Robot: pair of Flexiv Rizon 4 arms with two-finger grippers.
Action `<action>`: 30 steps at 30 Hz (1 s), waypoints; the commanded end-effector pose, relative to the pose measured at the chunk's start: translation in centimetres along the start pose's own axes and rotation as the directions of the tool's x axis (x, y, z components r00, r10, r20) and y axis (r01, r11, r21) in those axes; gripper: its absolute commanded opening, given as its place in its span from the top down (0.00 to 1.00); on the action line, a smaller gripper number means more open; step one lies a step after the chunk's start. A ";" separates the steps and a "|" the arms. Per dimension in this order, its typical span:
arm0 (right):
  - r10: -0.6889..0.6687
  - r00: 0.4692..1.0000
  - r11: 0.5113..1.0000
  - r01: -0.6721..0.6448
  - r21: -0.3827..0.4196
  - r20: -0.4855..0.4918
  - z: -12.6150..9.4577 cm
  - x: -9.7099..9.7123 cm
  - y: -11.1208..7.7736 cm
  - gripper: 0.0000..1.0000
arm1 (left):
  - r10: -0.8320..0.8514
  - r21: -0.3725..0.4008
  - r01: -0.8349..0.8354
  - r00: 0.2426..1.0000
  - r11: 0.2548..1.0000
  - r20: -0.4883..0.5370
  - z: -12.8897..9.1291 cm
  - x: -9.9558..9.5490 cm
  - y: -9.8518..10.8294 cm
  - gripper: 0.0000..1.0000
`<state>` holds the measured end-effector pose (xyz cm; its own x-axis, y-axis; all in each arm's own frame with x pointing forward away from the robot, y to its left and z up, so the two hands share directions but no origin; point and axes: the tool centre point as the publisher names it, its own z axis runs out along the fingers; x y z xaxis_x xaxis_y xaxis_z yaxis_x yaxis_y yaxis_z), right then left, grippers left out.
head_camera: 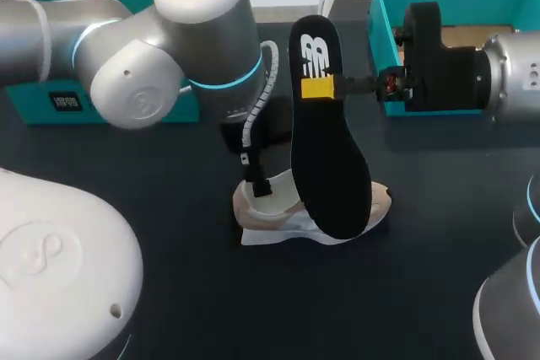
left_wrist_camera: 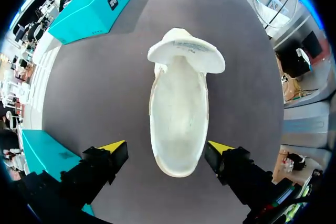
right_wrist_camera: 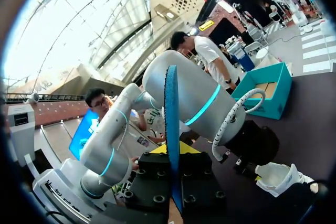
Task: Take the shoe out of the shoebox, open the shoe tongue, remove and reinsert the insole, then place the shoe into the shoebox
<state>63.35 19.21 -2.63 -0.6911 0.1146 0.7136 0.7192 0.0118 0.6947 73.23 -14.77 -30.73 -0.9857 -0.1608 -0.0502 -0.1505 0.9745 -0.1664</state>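
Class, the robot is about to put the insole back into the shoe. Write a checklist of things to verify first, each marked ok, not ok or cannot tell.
1. Grip: the right gripper is shut on the black foam insole: ok.
2. The insole is clear of the white and beige sneaker, whose inside shows bare: ok.
3. The sneaker stands upright on the dark table, opening upward: ok.
4. The tongue is folded forward, off the opening: ok.
5. The sneaker is held steady: not ok; the left gripper is open, one finger on each side of the heel.
6. The insole's toe end is lined up with the opening: cannot tell.
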 end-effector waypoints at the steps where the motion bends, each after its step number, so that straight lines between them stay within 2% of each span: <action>1: 0.002 1.000 1.000 -0.002 0.001 0.003 0.4 0.0 0.0 1.00 | -0.009 -0.024 0.010 1.000 1.000 0.010 1.7 -1.1 -2.3 0.00; 4: 0.002 1.000 1.000 -0.002 0.001 0.003 0.4 0.0 0.0 1.00 | -0.009 -0.027 0.009 1.000 1.000 0.012 3.0 -1.6 -3.4 0.00; 7: 0.002 1.000 1.000 -0.002 0.001 0.003 0.4 0.0 0.0 1.00 | -0.001 -0.021 0.002 1.000 1.000 0.003 4.5 -1.7 -4.3 0.18; 10: 0.002 1.000 1.000 -0.002 0.001 0.003 0.4 0.0 0.0 1.00 | -0.002 -0.014 0.002 1.000 1.000 -0.007 5.8 -1.8 -4.7 0.48; 14: 0.002 1.000 1.000 -0.002 0.001 0.003 0.4 0.0 0.0 1.00 | -0.011 -0.018 0.011 1.000 1.000 -0.016 7.1 -1.8 -5.1 0.58; 25: 0.002 1.000 1.000 -0.002 0.001 0.003 0.4 0.0 0.0 1.00 | -0.024 -0.030 0.022 0.998 0.999 -0.064 10.0 -1.1 -5.1 0.69; 27: 0.002 1.000 1.000 -0.002 0.001 0.003 0.4 0.0 0.0 1.00 | -0.029 -0.032 0.027 0.997 0.999 -0.075 10.4 -0.9 -5.1 0.78; 29: 0.002 1.000 1.000 -0.002 0.001 0.003 0.4 0.0 0.0 1.00 | -0.032 -0.036 0.029 0.996 0.999 -0.087 10.5 -0.8 -5.1 1.00; 30: 0.002 1.000 1.000 -0.002 0.001 0.003 0.4 0.0 0.0 1.00 | -0.018 -0.038 0.014 0.995 0.999 -0.099 10.5 -0.6 -5.0 1.00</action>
<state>63.34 19.21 -2.63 -0.6911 0.1146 0.7136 0.7192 0.0119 0.6947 75.21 -20.92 -39.62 -0.9837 -0.1764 0.0347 -0.1795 0.9747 -0.1331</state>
